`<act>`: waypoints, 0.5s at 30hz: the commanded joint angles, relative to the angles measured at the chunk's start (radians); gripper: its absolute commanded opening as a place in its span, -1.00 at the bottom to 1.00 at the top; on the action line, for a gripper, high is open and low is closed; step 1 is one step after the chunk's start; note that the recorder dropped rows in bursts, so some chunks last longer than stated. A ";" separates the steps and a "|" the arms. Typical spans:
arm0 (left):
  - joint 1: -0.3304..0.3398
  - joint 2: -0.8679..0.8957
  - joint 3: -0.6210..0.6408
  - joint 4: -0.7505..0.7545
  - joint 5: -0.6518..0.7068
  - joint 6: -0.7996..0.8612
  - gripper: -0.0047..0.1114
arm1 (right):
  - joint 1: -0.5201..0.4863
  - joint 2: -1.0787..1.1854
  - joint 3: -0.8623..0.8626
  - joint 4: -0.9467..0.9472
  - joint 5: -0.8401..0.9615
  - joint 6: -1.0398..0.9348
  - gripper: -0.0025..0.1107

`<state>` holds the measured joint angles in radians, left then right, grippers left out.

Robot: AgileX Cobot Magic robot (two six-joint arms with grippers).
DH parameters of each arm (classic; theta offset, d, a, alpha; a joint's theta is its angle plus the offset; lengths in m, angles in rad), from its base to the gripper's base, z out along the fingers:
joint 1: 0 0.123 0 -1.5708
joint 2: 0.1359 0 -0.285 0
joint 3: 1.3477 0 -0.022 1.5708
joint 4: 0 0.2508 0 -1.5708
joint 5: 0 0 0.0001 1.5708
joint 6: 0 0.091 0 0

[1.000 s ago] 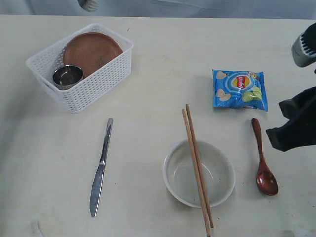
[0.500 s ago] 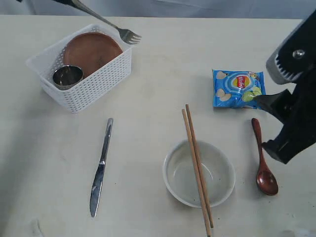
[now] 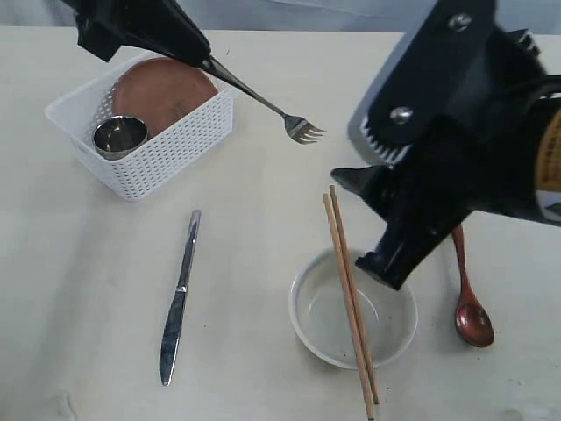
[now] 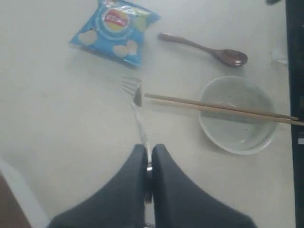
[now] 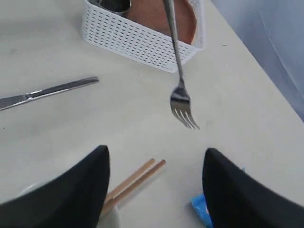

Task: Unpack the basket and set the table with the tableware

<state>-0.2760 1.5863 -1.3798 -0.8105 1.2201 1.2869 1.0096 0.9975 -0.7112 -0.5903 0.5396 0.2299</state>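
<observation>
Left claw (image 4: 149, 151): clamped on fork (image 3: 263, 99) handle; tines aloft over counter (image 3: 263, 219), between basket (image 3: 175, 145) and chopsticks (image 3: 346, 272). Right claw (image 5: 156, 159): jaws wide apart, gripping nothing, above bowl (image 3: 307, 338). Exterior view: spoon (image 3: 469, 307) handle part-covered by right arm.

There is one white basket (image 3: 166, 145) on the one table (image 3: 79, 263). Inside the basket: one reddish-brown plate (image 3: 166, 88) and one small steel cup (image 3: 119, 134). Outside the basket: one steel fork (image 3: 259, 96), one steel knife (image 3: 178, 303), one pale round bowl (image 3: 317, 320), two wooden chopsticks (image 3: 351, 303) forming a single pair, one dark red-brown wooden spoon (image 3: 472, 320) and one blue chips bag (image 4: 114, 31). No kind but the chopsticks numbers more than one.
</observation>
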 commanded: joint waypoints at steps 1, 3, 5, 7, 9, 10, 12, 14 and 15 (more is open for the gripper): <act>-0.038 -0.009 0.003 -0.035 0.001 -0.009 -0.92 | 0.004 0.099 0.004 -0.056 -0.101 0.021 -0.08; -0.048 -0.009 0.003 -0.035 0.001 -0.013 -0.92 | 0.004 0.141 0.004 -0.122 -0.125 0.064 -0.07; -0.051 -0.009 0.003 -0.035 0.001 -0.015 -0.92 | 0.004 0.179 0.004 -0.245 -0.142 0.158 0.02; -0.051 -0.009 0.003 -0.035 0.001 -0.020 -0.92 | 0.004 0.211 0.004 -0.395 -0.142 0.287 0.05; -0.051 -0.009 0.003 -0.035 0.001 -0.020 -0.92 | 0.004 0.236 0.004 -0.527 -0.140 0.393 0.05; -0.051 -0.009 0.003 -0.035 0.001 -0.020 -0.92 | 0.004 0.251 0.004 -0.593 -0.142 0.440 0.05; -0.051 -0.009 0.003 -0.035 0.001 -0.020 -0.92 | 0.004 0.280 0.004 -0.715 -0.143 0.533 0.05; -0.051 -0.009 0.003 -0.035 0.001 -0.020 -0.92 | 0.004 0.307 0.004 -0.793 -0.141 0.599 0.05; -0.051 -0.009 0.003 -0.035 0.001 -0.020 -0.92 | 0.004 0.320 0.004 -0.825 -0.139 0.632 0.05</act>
<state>-0.3214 1.5863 -1.3798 -0.8250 1.2201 1.2725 1.0096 1.2858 -0.7112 -1.2920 0.4114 0.7488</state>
